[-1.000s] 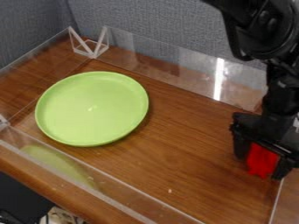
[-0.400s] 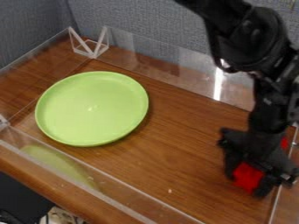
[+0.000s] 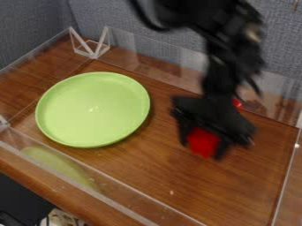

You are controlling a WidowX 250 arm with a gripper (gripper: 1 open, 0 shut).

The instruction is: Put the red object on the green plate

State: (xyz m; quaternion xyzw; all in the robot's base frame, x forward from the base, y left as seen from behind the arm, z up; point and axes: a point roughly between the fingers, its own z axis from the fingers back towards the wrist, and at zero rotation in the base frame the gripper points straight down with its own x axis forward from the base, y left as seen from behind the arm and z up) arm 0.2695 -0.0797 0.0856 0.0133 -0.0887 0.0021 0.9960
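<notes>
The green plate [image 3: 92, 108] lies flat on the left half of the wooden table, with nothing on it. My gripper [image 3: 206, 138] hangs pointing down to the right of the plate, blurred by motion. It is shut on the red object [image 3: 203, 146], whose red end shows below the dark fingers, lifted a little off the wood. A gap of bare table separates the gripper from the plate's right rim. The arm above hides the rest of the red object.
Clear acrylic walls [image 3: 141, 199] ring the wooden table [image 3: 141, 163] on all sides. Their pale edges form a small V in the back left corner. A red spot [image 3: 239, 103] shows behind the arm, too blurred to identify.
The gripper closed on the red object near the front right corner. It then rose and swung left toward the plate with the object in it.
</notes>
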